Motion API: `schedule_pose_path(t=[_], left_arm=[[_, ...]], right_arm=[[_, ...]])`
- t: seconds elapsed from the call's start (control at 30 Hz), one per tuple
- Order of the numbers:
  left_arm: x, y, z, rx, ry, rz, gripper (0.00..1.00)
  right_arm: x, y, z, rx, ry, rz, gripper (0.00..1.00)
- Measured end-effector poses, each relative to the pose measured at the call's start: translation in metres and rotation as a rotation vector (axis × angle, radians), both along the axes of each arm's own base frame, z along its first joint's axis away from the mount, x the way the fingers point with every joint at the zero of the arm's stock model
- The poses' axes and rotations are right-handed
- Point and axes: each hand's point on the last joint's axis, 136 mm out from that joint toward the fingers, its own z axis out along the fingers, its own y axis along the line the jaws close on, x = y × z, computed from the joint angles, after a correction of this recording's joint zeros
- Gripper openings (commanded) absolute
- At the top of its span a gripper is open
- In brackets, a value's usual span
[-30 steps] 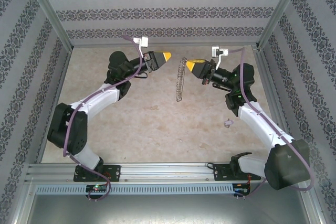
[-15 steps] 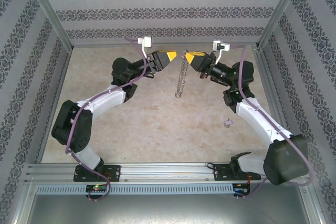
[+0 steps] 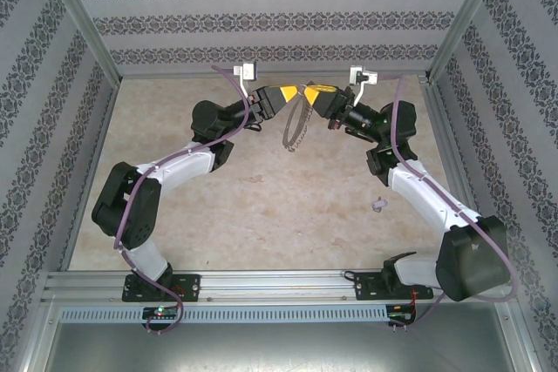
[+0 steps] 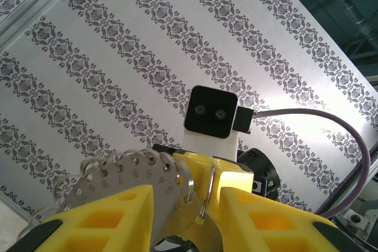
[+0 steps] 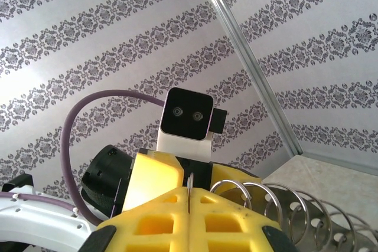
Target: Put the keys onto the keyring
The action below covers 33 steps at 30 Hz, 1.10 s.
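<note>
We see both arms up at the far middle of the table [image 3: 261, 215], tips nose to nose. The right gripper [image 3: 319, 93] is pressed together on the top rim of the keyring [image 3: 294, 131]. In its wrist view the thin metal edge sits pinched between the 2 yellow fingers [image 5: 177, 200], with the wire loops [image 5: 307, 219] fanning off to the right. The hoop hangs edge-on from that pinch, tilted down toward the left arm and clear of the table. The left gripper [image 3: 281, 94] is part-spread, its 2 fingers straddling the numbered flat rim. Whether a pad touches metal we cannot tell; there looks to be a gap on 1 side. The 1 key [image 3: 378, 206] we can find lies flat on the table just beside the right arm, well apart from both grippers. Handling, our read: the hoop is light, stiff, thin and slick, so it will likely pivot in a 1-point pinch and the loose loops will swing. Better to take it on the flat rim between loops, with 2 grips well apart. The key is tiny, flat, rigid and near weightless, so hard to get under. We would nip it by its edges and keep the hole end free. Threading not yet started.
</note>
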Motion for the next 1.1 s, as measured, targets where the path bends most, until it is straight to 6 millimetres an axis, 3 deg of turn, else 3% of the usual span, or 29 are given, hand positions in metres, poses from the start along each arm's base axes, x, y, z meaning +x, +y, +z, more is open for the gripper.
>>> schedule_pose_path(t=[0.57,0.7,0.97,1.1], left_arm=[[0.0005,-0.0034,0.0013,-0.015,0.002,-0.008,0.18],[0.001,-0.003,0.0017,-0.018,0.003,-0.005,0.17],[0.0043,-0.0014,0.0021,-0.029,0.013,0.013,0.24],[0.0049,-0.0012,-0.001,-0.026,0.02,0.016,0.19]], right_arm=[[0.0035,0.0031,-0.0041,0.005,0.017,0.007,0.0],[0.0039,0.0033,-0.0044,0.005,0.018,0.007,0.0],[0.0046,0.0034,-0.0043,0.007,0.012,0.007,0.0],[0.0046,0.0034,-0.0042,0.008,0.011,0.007,0.0]])
